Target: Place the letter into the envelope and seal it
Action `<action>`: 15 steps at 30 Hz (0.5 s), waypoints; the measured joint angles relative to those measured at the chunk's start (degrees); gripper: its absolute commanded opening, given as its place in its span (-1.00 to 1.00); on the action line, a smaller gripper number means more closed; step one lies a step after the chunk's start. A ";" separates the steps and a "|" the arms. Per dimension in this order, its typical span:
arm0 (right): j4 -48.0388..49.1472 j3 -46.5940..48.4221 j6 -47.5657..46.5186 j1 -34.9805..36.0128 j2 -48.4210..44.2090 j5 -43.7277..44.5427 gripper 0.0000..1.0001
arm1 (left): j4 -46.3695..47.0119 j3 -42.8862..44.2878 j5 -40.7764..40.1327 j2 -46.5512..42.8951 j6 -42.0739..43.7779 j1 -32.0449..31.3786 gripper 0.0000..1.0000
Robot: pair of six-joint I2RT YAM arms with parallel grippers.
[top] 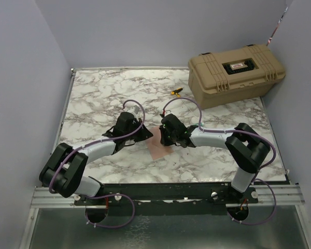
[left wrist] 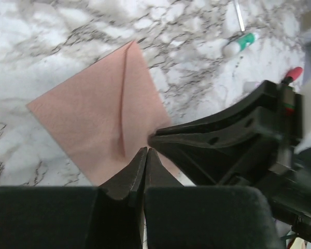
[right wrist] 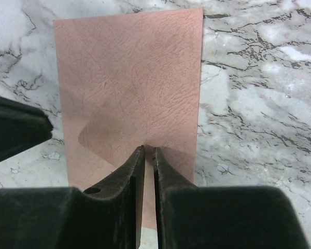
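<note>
One envelope [right wrist: 129, 78], salmon-tan, lies flat on the marble table [top: 93, 98] between the arms, with a faint triangular flap outline on its face. The left gripper [left wrist: 146, 151] is pressed together, its tips at the paper's edge and nothing between them. The right gripper [right wrist: 149, 149] stands a slit apart over the envelope's middle; whether it touches the paper, I cannot tell. Two grippers, one envelope, one tan case [top: 236, 72].

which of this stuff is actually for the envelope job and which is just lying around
For the job:
- envelope, lying flat
- left pincer and right pincer, tips at the envelope
- letter: none shows separately

Just lying about:
- tan hard case
- green-handled tool
- small yellow item
</note>
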 measured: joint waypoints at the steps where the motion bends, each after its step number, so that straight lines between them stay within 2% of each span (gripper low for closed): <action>1: 0.02 0.00 0.09 0.00 0.00 0.00 -0.67 | 0.33 0.11 0.24 -0.63 0.42 -0.09 -1.00; 6: 0.09 -0.11 1.16 -0.02 0.00 0.13 -0.67 | 2.38 0.37 1.60 -0.74 1.49 -1.03 -1.00; 15: 0.72 -0.70 3.06 -0.04 -0.26 0.59 -0.66 | 1.49 1.90 1.73 8.55 1.84 -3.63 -1.00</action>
